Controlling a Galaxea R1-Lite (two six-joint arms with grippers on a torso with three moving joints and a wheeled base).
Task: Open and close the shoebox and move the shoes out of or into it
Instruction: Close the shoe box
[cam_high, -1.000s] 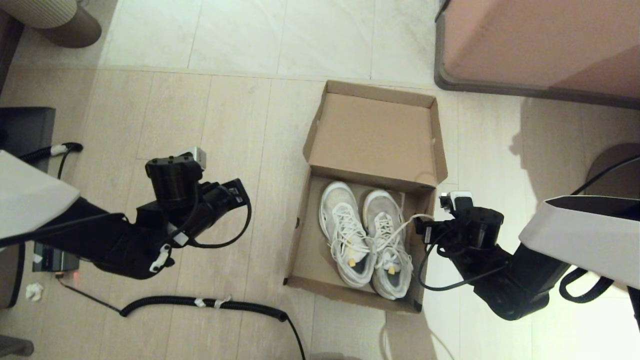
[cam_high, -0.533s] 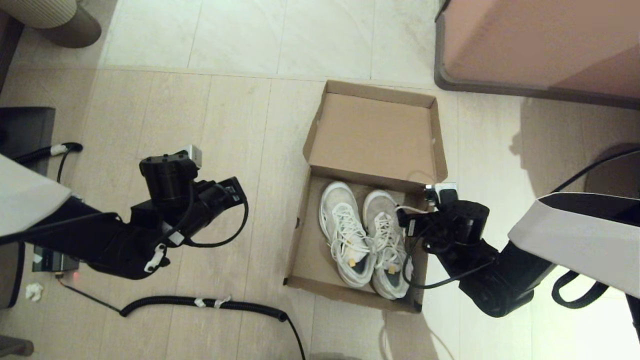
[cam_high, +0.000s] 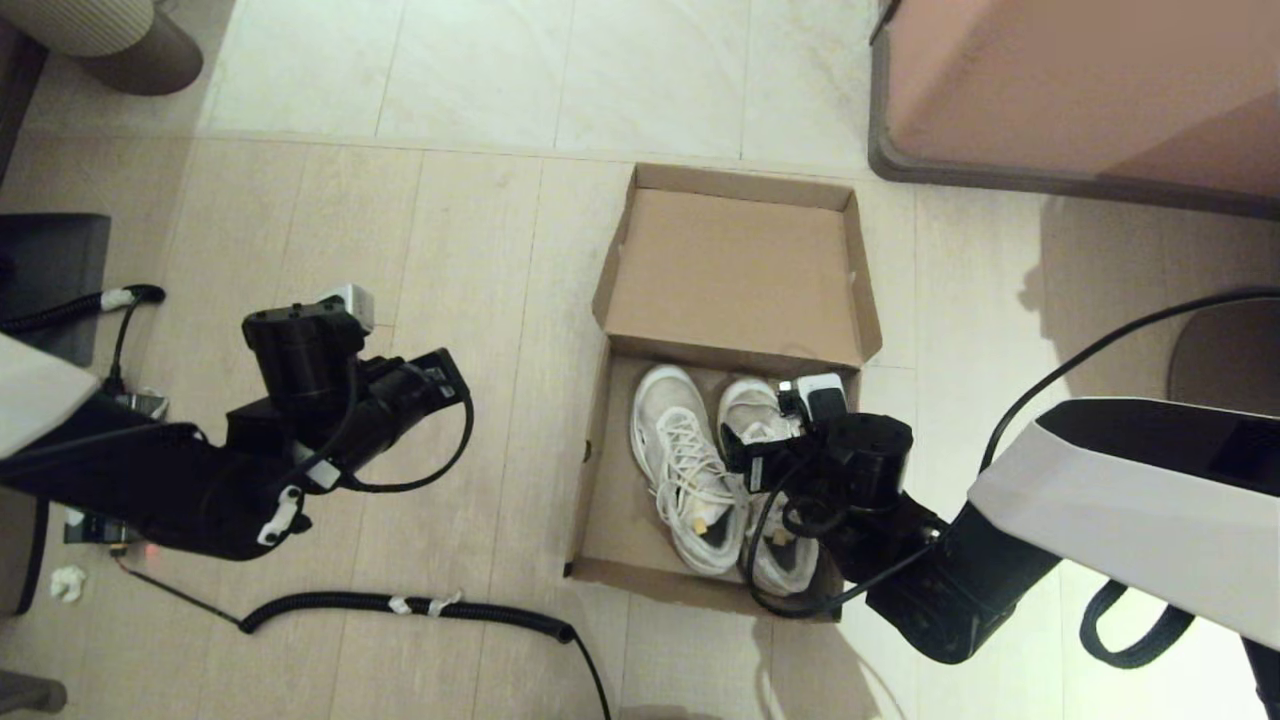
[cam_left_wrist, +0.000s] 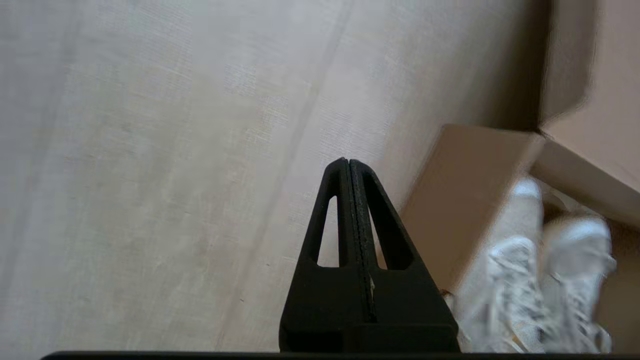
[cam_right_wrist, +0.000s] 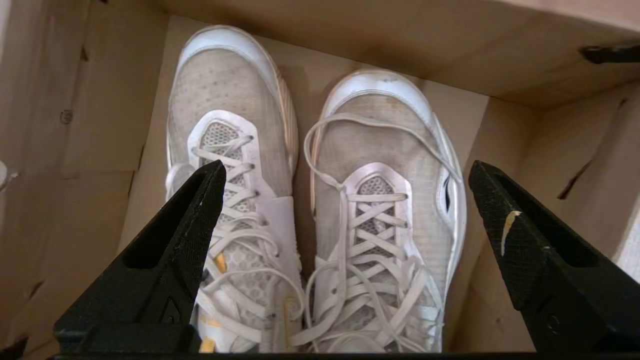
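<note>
Shoebox (cam_high: 735, 275) sits on pale tiled floor (cam_high: 450, 250), roughly centre of head view, lid hinged back flat toward the far side w/ its inside face up. Floor is beige tile near the robot, lighter tile further off. Pinkish-brown furniture block (cam_high: 1080, 80) w/ grey base stands far right, apart from the box. Coiled black cable (cam_high: 400, 605) lies on floor near left, between left arm and box's near corner. Dark flat object at far left edge, can't tell what.

Box: plain brown cardboard, squarish, open. Dark tape visible at a corner in right wrist view. Shoes (cam_high: 690, 470) lie inside side by side, touching, toes toward the lid hinge, filling the right part of the tray; bare cardboard left of them. Off-white mesh uppers, white laces loose, one lace looping over the right shoe's toe; small yellow tongue tabs.

Right gripper (cam_right_wrist: 345, 180) hangs over the box interior, above the pair, jaws spread wide: one finger over left shoe's laces, other out past right shoe's outer edge by the box wall. Nothing held; contact w/ shoes can't tell.

Left gripper (cam_left_wrist: 348, 167) off to box's left over bare floor, jaws pressed together, empty.
</note>
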